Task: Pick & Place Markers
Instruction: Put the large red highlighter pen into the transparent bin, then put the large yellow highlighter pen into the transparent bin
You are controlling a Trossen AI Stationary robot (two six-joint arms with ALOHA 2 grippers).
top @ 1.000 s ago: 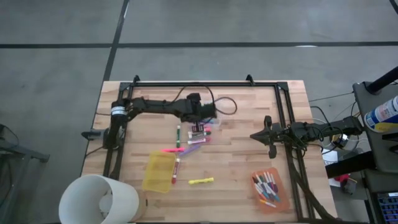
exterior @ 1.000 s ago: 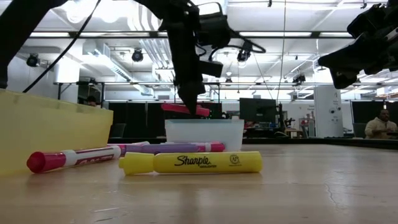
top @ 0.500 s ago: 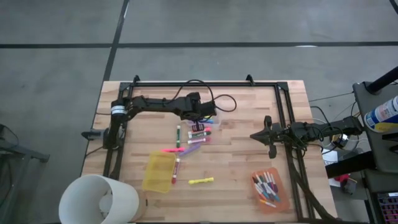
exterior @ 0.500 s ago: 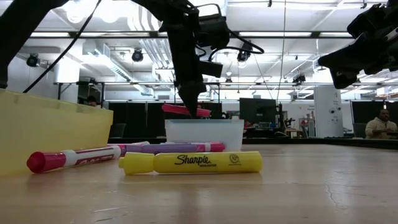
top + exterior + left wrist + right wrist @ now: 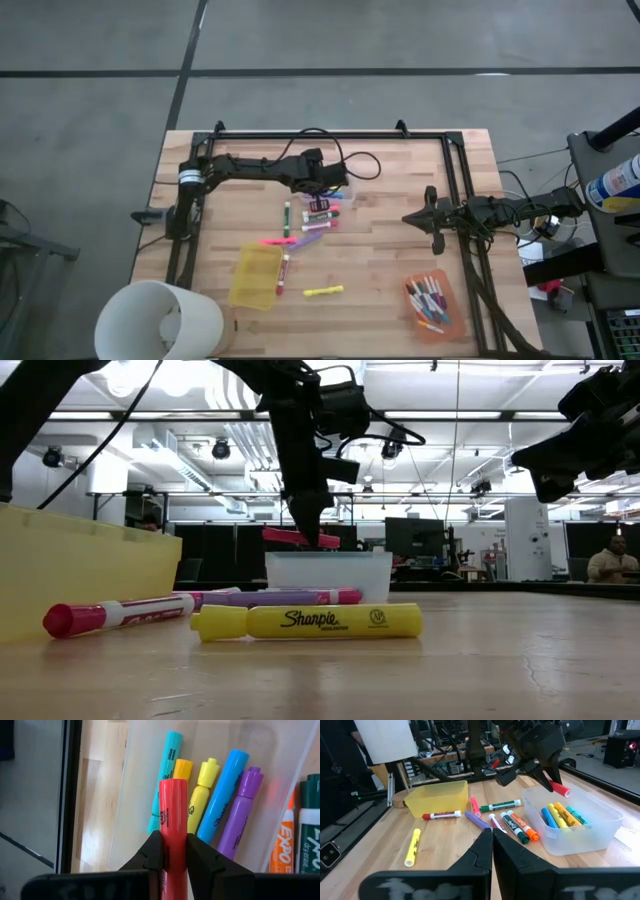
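Observation:
My left gripper (image 5: 322,188) hangs over the clear bin (image 5: 338,196) at the table's far middle, shut on a red marker (image 5: 173,815). In the bin lie teal, orange, yellow, blue and purple markers (image 5: 210,795). Loose markers rest on the wood beside it: a cluster (image 5: 320,216), a green one (image 5: 287,213), a pink one (image 5: 277,241), a red-and-white one (image 5: 283,272) and a yellow one (image 5: 323,291). My right gripper (image 5: 432,222) waits shut near the right rail, touching nothing. My left gripper pinches the red marker's barrel (image 5: 173,851) between its two fingers (image 5: 152,851). The fingers slant down from above. The marker sticks out past the fingertips, lies almost level (image 5: 300,538) and is lifted clear just above the clear bin's rim (image 5: 330,556).
A yellow bin (image 5: 255,276) stands toward the near left. An orange bin (image 5: 430,303) with several markers stands near the front right. A white bucket (image 5: 160,320) sits at the near left corner. A black frame (image 5: 330,133) borders the table's far side.

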